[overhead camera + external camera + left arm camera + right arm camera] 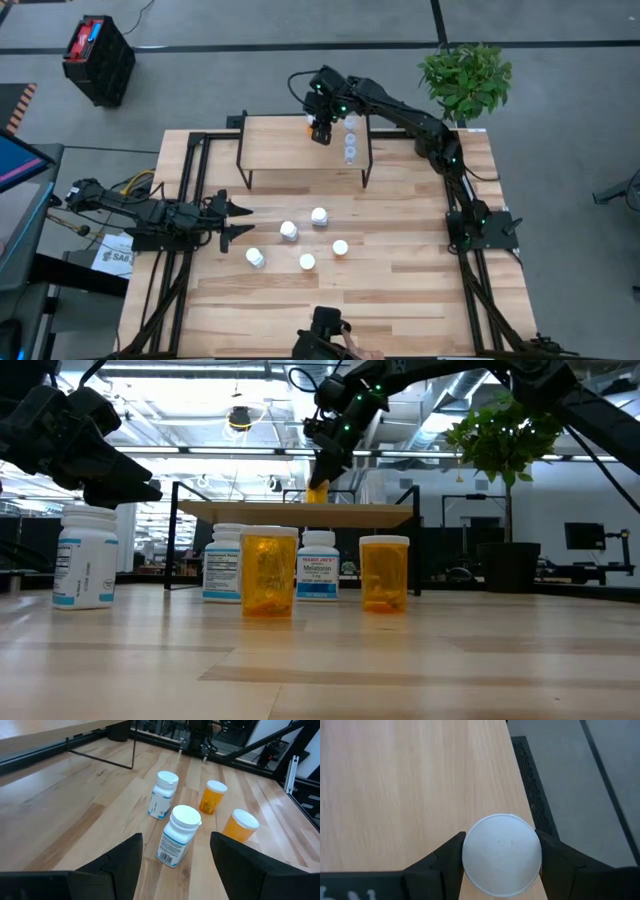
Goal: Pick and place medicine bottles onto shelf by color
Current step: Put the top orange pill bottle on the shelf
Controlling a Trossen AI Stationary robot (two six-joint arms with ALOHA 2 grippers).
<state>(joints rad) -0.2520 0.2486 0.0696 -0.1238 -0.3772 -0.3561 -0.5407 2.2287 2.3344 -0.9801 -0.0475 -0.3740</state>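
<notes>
The shelf point(290, 150) stands at the table's far middle, with three clear bottles point(350, 140) in a row near its right end. My right gripper point(320, 130) is over the shelf's far edge, shut on an orange bottle with a white cap point(318, 493). Two white bottles point(289, 231) point(255, 257), a third white one point(319, 216) and two orange ones point(340, 247) point(307, 262) stand upright on the table. My left gripper point(235, 220) is open and empty at the table's left, pointing at the nearest white bottle point(177, 835). My right gripper pinches the orange bottle at its white cap point(501, 855), one finger point(451, 852) on each side. The fingers come from above, pointing down. The bottle is upright, its base at the shelf's top near the far edge; I cannot tell whether it rests there.
A potted plant point(465, 80) stands beyond the table's far right corner. The shelf's black legs point(243, 165) stand on the table. A dark camera mount point(325, 340) sits at the near edge. Bare shelf top lies left of the clear bottles.
</notes>
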